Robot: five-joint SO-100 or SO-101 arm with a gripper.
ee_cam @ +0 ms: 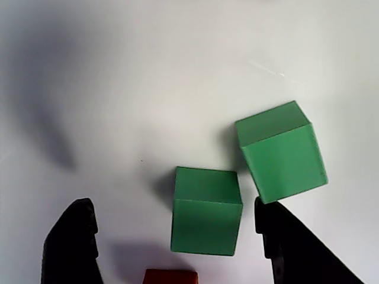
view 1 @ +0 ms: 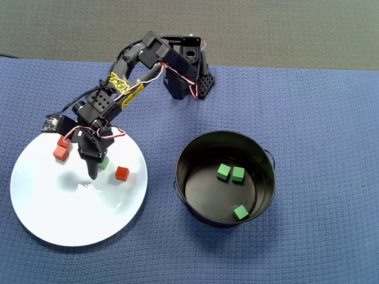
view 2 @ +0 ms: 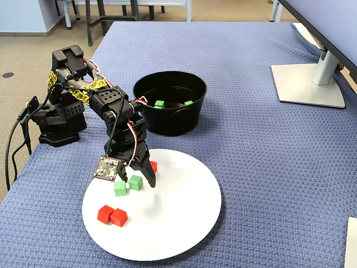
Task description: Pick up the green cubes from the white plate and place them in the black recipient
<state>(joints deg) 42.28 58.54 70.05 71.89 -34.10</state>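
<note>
Gripper (ee_cam: 177, 248) hung wide open, holding nothing, low over white plate (view 2: 184, 223) | nearer green cube (ee_cam: 206, 211) sat between its jaws, untouched | second green cube (ee_cam: 281, 152) just beside one jaw, likely to be knocked on closing | three green cubes (view 1: 231, 173) lay in black recipient (view 1: 267, 189).

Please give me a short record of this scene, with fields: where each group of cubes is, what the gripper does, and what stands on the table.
surface: blue cloth
green cubes in bucket: three, inside the black bucket
green cubes on plate: two, close together on the white plate
red cubes: three on the plate
gripper: open, low over the plate, one green cube between its fingers
other: monitor stand at the right in the fixed view
</note>
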